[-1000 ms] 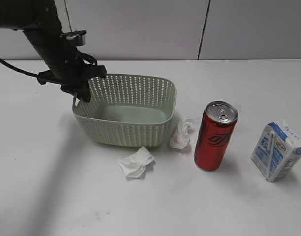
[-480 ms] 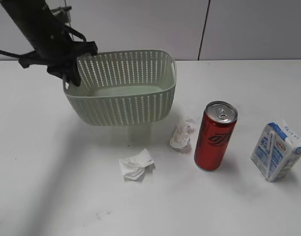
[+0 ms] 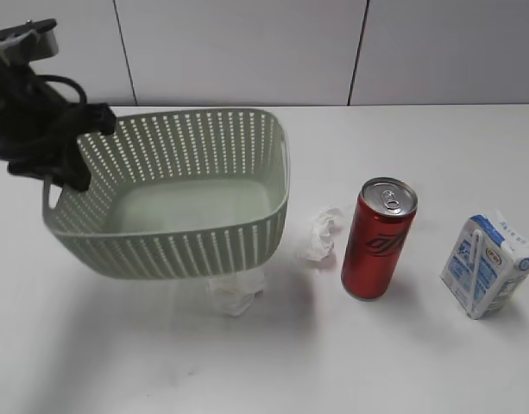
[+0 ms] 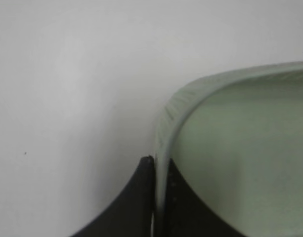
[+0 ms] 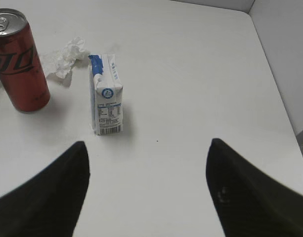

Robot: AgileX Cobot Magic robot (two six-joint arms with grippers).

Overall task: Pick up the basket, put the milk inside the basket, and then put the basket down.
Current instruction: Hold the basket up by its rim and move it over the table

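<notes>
Sage-green basket (image 3: 173, 203) hangs off the table, left gripper (image 3: 61, 164) pinching its rim. Milk (image 3: 488, 264) stands far right beside the can (image 3: 378, 238). Right gripper (image 5: 149, 173) gapes wide; next I grab milk.

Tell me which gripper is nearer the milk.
Right. The right gripper hangs open just short of the milk; the left gripper holds the basket beyond the can.

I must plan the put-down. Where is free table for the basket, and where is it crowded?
Free: the table left of the can. Crowded: the two tissues, can and milk on the right.
</notes>
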